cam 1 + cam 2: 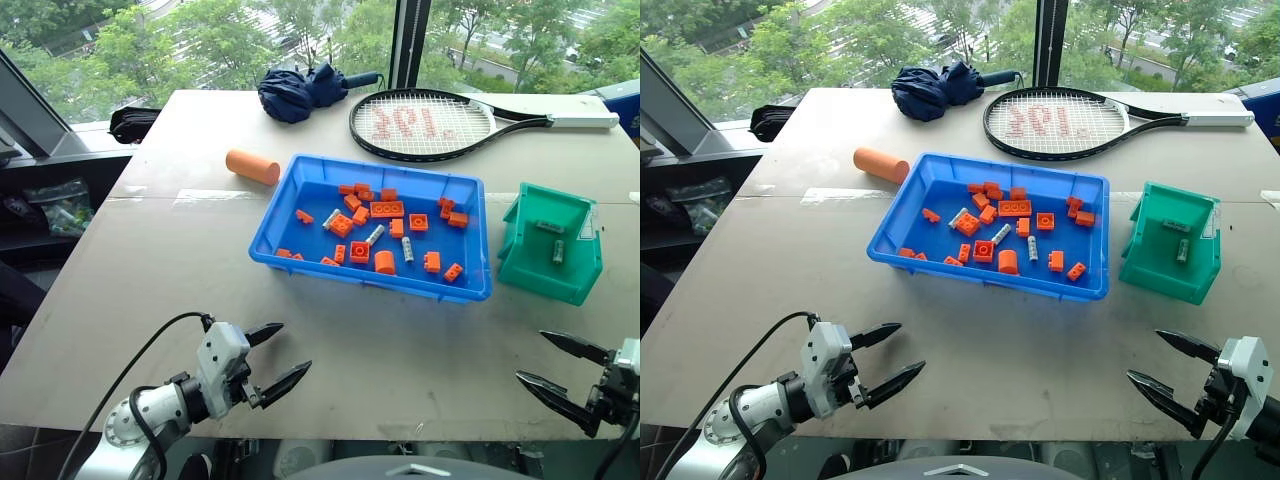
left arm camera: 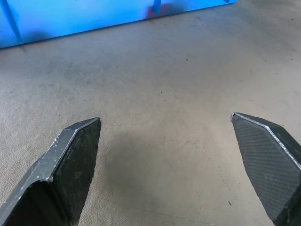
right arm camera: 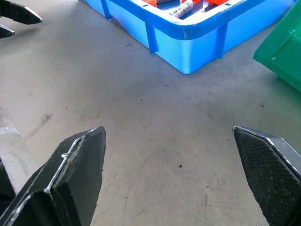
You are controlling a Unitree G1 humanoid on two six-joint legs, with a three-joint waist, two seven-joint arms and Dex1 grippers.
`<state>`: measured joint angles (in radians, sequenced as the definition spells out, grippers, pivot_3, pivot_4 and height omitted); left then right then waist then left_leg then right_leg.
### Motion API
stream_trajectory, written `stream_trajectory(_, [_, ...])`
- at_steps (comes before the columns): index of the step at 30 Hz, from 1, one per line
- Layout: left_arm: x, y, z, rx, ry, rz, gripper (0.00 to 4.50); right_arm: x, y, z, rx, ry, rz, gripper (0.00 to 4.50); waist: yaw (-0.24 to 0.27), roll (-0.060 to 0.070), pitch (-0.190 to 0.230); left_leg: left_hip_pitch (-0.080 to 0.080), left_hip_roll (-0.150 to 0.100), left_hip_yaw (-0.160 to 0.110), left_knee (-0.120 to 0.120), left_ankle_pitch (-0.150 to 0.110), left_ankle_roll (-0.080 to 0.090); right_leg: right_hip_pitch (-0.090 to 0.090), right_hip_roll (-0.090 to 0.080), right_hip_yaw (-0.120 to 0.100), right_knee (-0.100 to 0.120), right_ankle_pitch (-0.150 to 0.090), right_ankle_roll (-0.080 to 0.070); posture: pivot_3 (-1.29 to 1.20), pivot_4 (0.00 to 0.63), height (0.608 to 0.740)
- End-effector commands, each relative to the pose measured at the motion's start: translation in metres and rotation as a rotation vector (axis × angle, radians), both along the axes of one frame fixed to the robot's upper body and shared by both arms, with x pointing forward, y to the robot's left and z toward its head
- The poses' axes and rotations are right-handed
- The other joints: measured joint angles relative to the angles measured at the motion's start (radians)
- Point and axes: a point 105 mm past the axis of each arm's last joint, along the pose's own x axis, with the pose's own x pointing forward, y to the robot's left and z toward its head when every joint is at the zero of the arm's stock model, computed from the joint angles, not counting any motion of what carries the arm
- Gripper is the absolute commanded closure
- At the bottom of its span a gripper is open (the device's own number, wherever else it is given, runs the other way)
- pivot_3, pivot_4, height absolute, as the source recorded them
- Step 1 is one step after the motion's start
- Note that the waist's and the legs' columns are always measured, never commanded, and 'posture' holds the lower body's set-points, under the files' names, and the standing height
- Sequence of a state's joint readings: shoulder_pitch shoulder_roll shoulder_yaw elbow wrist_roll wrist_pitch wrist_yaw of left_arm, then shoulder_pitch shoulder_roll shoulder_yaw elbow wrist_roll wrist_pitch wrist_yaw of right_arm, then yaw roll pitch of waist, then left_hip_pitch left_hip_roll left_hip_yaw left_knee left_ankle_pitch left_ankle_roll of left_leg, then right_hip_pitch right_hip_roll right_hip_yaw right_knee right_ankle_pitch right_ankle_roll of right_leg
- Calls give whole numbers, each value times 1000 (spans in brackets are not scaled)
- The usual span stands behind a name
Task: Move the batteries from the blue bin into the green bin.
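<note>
Batteries (image 1: 375,235) lying mixed among orange bricks (image 1: 387,209) in the blue bin (image 1: 300,170) mid-table, two more already in the green bin (image 1: 524,273) just to its right. Easy to pinch a brick by mistake or nudge a bin's wall, with slim cylinders crowded so closely. Left claw (image 1: 272,370) and right claw (image 1: 556,371) both spread wide, empty, over bare table (image 1: 180,260) at the near edge, plenty of open room ahead.
</note>
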<state>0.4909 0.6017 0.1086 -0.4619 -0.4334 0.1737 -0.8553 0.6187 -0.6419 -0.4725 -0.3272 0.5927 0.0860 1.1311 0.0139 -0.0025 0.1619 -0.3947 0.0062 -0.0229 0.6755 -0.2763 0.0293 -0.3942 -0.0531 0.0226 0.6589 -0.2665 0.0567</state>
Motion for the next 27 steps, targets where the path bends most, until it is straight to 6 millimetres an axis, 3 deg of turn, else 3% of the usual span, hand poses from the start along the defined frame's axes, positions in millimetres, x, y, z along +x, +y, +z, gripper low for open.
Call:
stream_trajectory(1, [-1,-3,9,0,-46,-17,0,1,-2,7,-18,-27,1,170,0,0,0,0,0,0,0,0,0,0,0,0,0,0,0,0,150,740])
stream_trajectory(13, [-5,-10,15,-17,-50,-21,0,0,-1,6,-23,-27,-9,170,0,0,0,0,0,0,0,0,0,0,-1,0,0,0,0,0,150,740])
stream_trajectory(20, [8,-8,20,-13,-66,-33,0,0,0,4,-23,-23,-7,170,0,0,0,0,0,0,0,0,0,0,1,-1,0,0,0,0,150,740])
stream_trajectory(27, [7,-7,21,-18,-59,-46,0,-3,0,3,-21,-23,-5,170,0,0,0,0,0,0,0,0,0,0,1,-1,0,0,0,0,150,740])
